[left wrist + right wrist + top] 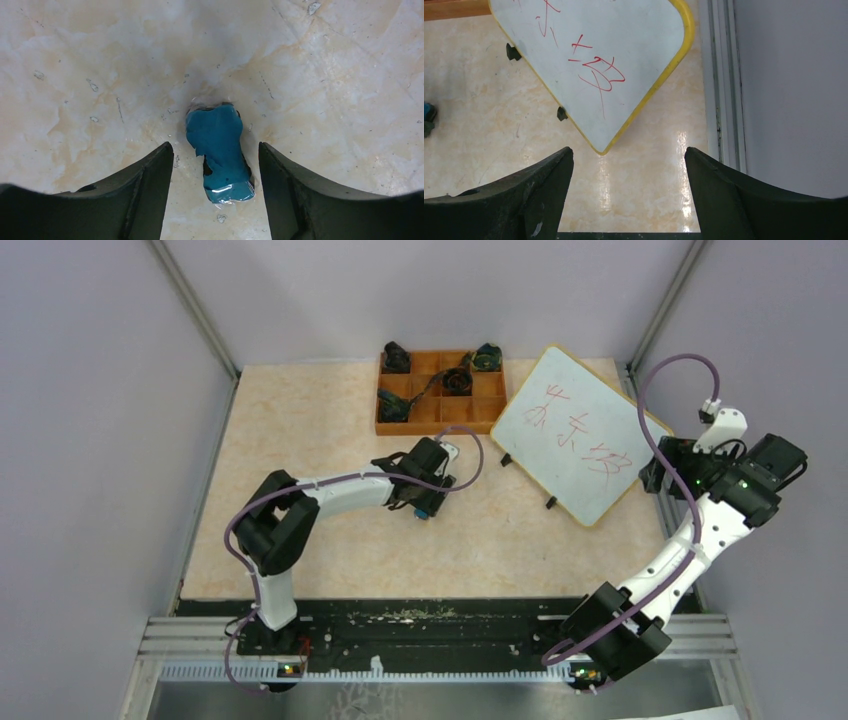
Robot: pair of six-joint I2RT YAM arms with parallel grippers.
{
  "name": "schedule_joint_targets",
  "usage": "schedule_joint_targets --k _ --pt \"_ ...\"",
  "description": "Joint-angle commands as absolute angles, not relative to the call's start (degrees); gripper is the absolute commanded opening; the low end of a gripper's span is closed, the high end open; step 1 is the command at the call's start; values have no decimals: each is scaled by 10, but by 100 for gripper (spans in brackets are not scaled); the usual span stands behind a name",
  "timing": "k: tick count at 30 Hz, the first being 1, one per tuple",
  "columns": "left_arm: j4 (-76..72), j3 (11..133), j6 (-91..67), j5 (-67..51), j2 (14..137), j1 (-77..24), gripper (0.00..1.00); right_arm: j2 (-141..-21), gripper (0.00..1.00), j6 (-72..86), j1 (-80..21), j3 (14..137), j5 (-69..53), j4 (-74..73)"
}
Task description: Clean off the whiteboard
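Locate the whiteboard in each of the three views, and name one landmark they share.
Top external: the whiteboard lies right of centre, tilted, beside the orange tray.
Left wrist: not in it.
Right wrist: top middle, a rounded corner pointing down.
Shared landmark: its red writing, in both those views.

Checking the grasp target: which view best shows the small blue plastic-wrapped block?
Left wrist: the small blue plastic-wrapped block lies inside the open left claw. Top external: a speck under that claw; right wrist: a sliver at the left edge.
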State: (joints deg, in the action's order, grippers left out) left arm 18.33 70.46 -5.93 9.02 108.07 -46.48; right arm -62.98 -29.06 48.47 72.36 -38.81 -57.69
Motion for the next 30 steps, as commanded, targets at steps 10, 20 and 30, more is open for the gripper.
schedule_joint_targets --k 10,20,30 --pt "199 714 -65 110 1088 -464 56 -608 82 -300 482 704 -388 -542" --pt "164 689 -64 84 1057 -464 36 -602 82 -297 482 705 -391 -547" --pt "120 646 -71 93 1023 -464 12 -592 82 -290 482 726 -390 -559"
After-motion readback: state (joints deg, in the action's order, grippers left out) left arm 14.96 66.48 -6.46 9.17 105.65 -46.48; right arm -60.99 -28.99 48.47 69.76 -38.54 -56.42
